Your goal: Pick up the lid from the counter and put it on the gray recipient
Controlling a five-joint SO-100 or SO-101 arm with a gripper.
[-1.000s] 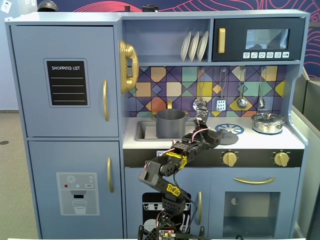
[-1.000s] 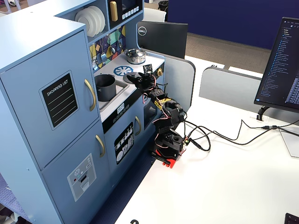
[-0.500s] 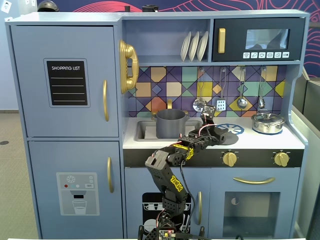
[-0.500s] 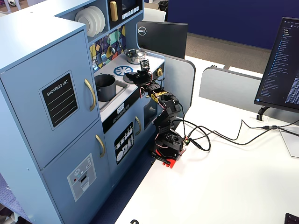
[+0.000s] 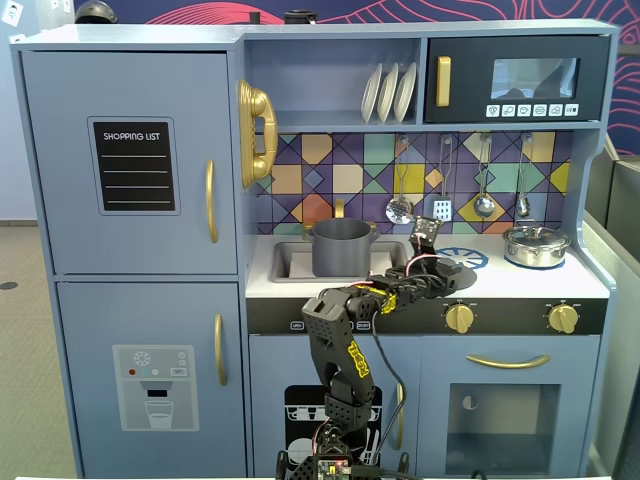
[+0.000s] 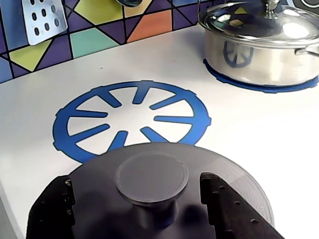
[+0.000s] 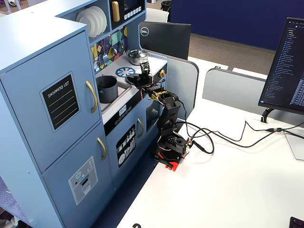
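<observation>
The lid (image 6: 227,167) is a flat dark-gray disc with a round center knob (image 6: 152,177). It lies on the white counter just in front of the blue burner print (image 6: 132,119). My gripper (image 6: 138,183) is open, low over the lid. Its two black fingers stand on either side of the knob with a gap on each side. In a fixed view the gripper (image 5: 432,270) is at the counter's front, right of the gray recipient (image 5: 342,247), a tall matte pot standing in the sink. The pot (image 7: 107,88) and gripper (image 7: 138,79) also show in another fixed view.
A shiny silver pot with a glass lid (image 6: 259,47) stands on the far right burner; it also shows in a fixed view (image 5: 536,245). Utensils (image 5: 441,208) hang on the tiled backsplash. The sink rim (image 5: 262,262) surrounds the gray pot.
</observation>
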